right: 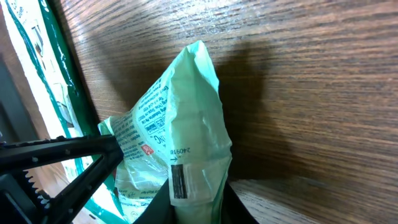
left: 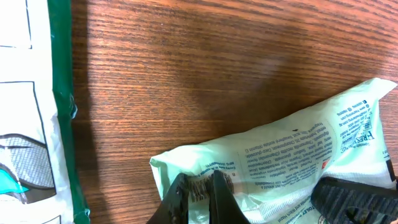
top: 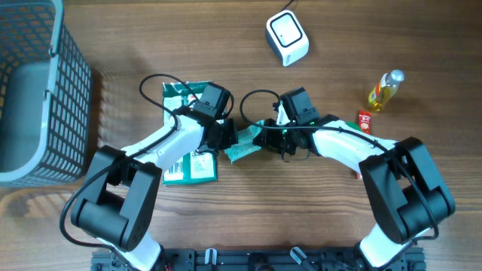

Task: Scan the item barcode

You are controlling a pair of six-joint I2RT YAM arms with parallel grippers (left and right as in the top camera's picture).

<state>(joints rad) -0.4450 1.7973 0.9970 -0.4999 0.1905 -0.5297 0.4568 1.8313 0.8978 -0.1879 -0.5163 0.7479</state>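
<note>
Green packet [right: 186, 112]: left jaws clamped on one edge, right jaws clamped beside barcode [right: 178, 182].

The left gripper [top: 228, 140] and right gripper [top: 261, 138] meet on a pale green packet [top: 241, 152] mid-table. A white scanner [top: 287, 38] sits well beyond them.

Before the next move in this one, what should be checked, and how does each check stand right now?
1. Left gripper shut on the packet: ok.
2. Right gripper, jaws on the packet's other end: ok.
3. Barcode showing, not covered by the right grip: ok.
4. Barcode turned toward the scanner: cannot tell.
5. Packet brought to the scanner: not ok, the scanner stands apart from it.
</note>
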